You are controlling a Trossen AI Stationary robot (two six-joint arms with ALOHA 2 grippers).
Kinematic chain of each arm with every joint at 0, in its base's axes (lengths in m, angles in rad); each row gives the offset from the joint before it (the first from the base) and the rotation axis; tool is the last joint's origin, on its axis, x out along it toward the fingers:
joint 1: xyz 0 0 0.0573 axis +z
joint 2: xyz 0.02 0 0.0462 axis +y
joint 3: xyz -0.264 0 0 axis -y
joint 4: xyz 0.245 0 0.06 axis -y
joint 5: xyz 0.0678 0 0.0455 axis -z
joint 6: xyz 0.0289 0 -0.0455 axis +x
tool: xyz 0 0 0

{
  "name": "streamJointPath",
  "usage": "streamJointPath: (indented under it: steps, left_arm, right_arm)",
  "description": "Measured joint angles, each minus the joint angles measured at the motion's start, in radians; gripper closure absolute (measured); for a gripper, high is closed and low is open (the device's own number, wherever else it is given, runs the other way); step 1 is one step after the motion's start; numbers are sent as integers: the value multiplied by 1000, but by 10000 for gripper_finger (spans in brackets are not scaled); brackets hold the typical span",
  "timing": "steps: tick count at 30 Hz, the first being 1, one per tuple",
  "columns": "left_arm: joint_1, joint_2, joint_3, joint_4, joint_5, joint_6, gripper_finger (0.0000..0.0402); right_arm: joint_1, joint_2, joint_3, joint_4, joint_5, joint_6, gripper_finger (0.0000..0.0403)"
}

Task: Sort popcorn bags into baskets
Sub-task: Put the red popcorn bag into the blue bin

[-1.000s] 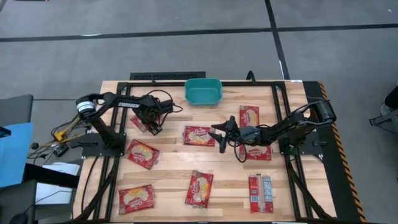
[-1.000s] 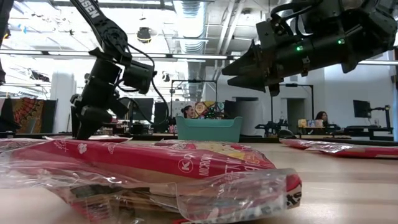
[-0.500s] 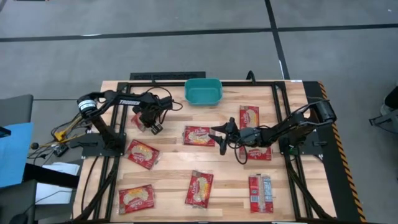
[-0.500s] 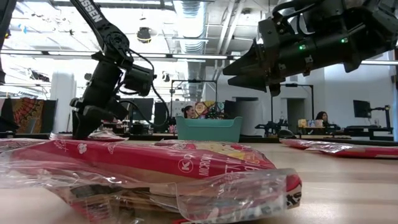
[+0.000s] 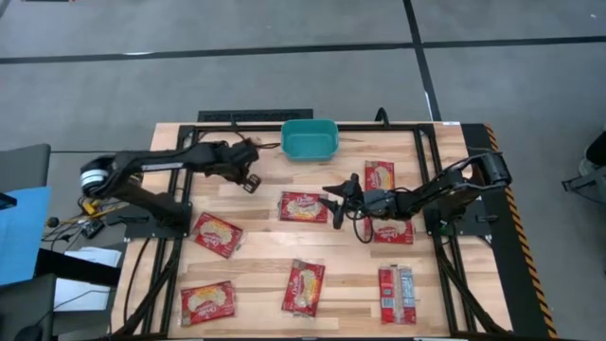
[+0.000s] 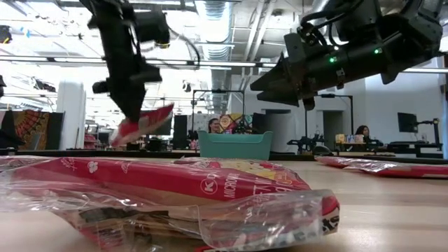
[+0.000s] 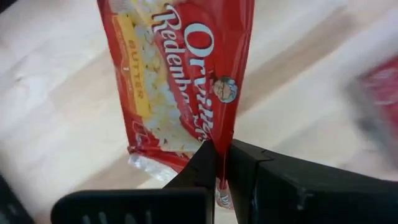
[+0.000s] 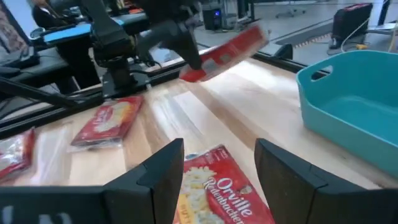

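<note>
My left gripper point(image 5: 248, 182) is shut on a red popcorn bag point(image 6: 143, 122) and holds it in the air left of the teal basket point(image 5: 310, 139). The right wrist view shows that bag point(image 8: 224, 53) tilted above the wood. My right gripper point(image 5: 329, 202) stands open well above the right end of another popcorn bag point(image 5: 303, 206), which lies flat at the table's middle. That bag's end point(image 8: 217, 186) shows between and below the two fingers, untouched. The basket stands at the table's far edge. My left gripper pinches the bag between its two fingers at one edge, near a corner of its sealed end point(image 7: 214, 134). The fingers point(image 7: 202, 165) come from above. The bag is lifted clear of the table and hangs tilted, one end lower than the other.
Several more red bags lie flat on the wood: at the left point(image 5: 218, 234), along the near edge point(image 5: 206, 301) point(image 5: 304, 286) point(image 5: 397, 292), and at the right point(image 5: 379, 176) point(image 5: 390, 230). One bag point(image 6: 168, 189) lies close before the low camera. Black frame rails run along the table.
My left gripper has shut on a bag at the far left, lifted it clear of the table and carried it up and rightward toward the basket. My right gripper has edged slightly toward the far left over the middle bag, staying open.
</note>
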Motion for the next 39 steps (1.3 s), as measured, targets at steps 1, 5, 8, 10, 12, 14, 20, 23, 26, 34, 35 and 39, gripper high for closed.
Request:
streamJointPath:
  steps: [1, 5, 8, 10, 12, 14, 20, 23, 26, 34, 35, 39]
  left_arm:
    - [-18, -20, 0, 4, -2, -21, 400]
    - [-98, -97, 0, 119, -28, -93, 400]
    - [-162, -139, 0, 254, -80, -136, 401]
    - [-209, -150, 2, 381, -142, -141, 400]
    - [-251, -154, 2, 491, -198, -134, 397]
    - [-283, -145, 3, 595, -247, -134, 393]
    - [-324, -84, 3, 808, -322, -103, 392]
    - [-321, -48, 3, 897, -313, -102, 394]
    - [-320, -18, 3, 969, -255, -101, 394]
    - [-318, 6, 3, 1016, -228, -135, 394]
    - [-318, 6, 3, 1018, -229, -135, 394]
    - [-321, 6, 3, 1018, -219, -138, 394]
  right_arm:
    - [-3, 0, 1, 4, -17, -5, 178]
    - [4, 1, 44, 4, -68, -78, 178]
    - [21, 38, 100, 5, -68, -169, 178]
    - [29, 64, 143, 6, -60, -219, 178]
    - [41, 94, 188, 18, -14, -267, 178]
    - [54, 124, 223, 12, 75, -340, 178]
    - [67, 190, 327, 65, 299, -566, 178]
    - [64, 206, 371, 95, 303, -606, 178]
    - [54, 213, 400, 93, 335, -649, 178]
    - [14, 214, 414, 91, 435, -667, 178]
    - [9, 214, 414, 87, 441, -657, 180]
    - [6, 214, 414, 90, 462, -646, 194]
